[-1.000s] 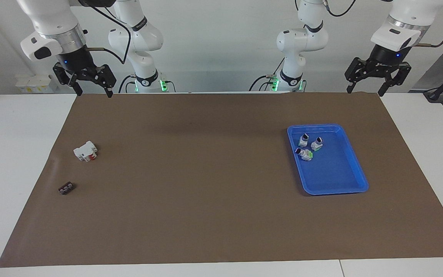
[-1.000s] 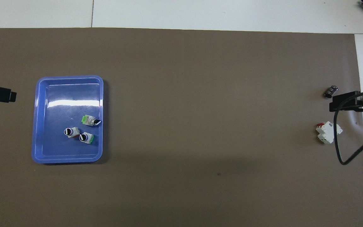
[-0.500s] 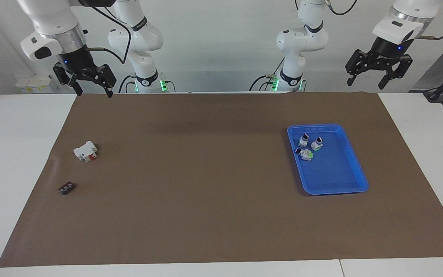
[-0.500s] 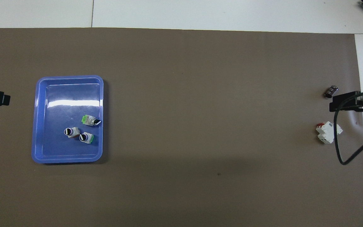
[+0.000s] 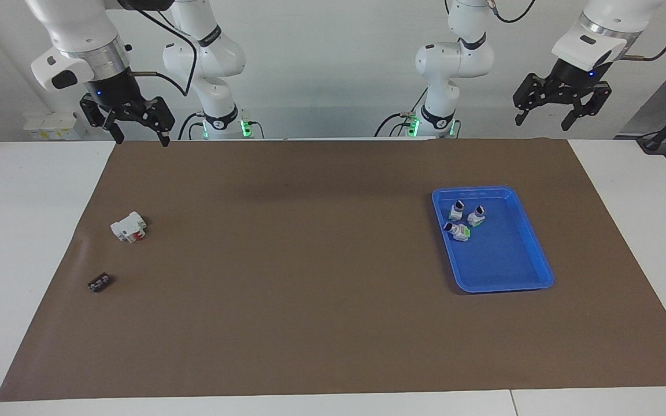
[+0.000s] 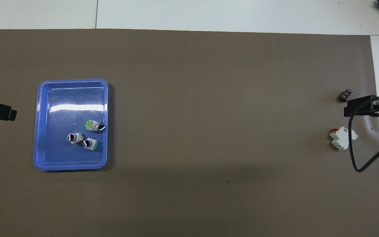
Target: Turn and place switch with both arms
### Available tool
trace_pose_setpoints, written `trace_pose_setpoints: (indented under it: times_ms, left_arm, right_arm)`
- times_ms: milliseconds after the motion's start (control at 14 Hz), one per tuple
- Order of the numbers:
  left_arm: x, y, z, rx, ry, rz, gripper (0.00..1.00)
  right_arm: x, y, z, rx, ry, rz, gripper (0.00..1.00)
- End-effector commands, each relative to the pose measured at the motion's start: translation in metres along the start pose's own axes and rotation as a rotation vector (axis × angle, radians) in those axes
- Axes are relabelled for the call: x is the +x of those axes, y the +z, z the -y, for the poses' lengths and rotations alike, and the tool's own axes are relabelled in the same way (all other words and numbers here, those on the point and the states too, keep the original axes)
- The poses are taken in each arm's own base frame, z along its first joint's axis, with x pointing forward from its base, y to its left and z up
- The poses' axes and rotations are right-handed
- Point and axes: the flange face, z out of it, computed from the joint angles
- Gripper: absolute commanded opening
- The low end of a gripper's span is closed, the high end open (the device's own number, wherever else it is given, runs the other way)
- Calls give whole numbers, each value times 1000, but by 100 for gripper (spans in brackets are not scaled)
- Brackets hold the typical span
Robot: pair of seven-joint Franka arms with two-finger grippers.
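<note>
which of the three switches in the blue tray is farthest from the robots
The switch lying alone beside the tray wall, green block showing. The other two sit nearer the robots, side by side.

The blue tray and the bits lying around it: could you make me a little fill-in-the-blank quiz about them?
1. The blue tray holds ___ switches.
2. Both the left gripper and the right gripper have their fingers ___.
3. The white block with red parts lies ___ to the robots than the small black piece.
4. The tray sits toward the ___ arm's end of the table.

Missing words: three; open; nearer; left
</note>
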Motion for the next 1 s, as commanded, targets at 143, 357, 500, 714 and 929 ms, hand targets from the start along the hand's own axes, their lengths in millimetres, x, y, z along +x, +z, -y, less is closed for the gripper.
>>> trace_pose_setpoints:
  times_ms: [143, 357, 500, 714, 929]
  left_arm:
    - [5, 0, -3, 12, -3, -9, 100]
    - [8, 6, -4, 12, -1, -7, 100]
    - [10, 15, 0, 14, -8, -7, 100]
    - [12, 35, 2, 12, -10, 7, 100]
    - [3, 51, -4, 9, 0, 36, 100]
  right_arm:
    - [-5, 0, 0, 1, 6, 4, 100]
    - [-5, 0, 0, 1, 6, 4, 100]
    - [-5, 0, 0, 1, 6, 4, 100]
    - [-5, 0, 0, 1, 6, 4, 100]
    - [-5, 0, 0, 1, 6, 4, 100]
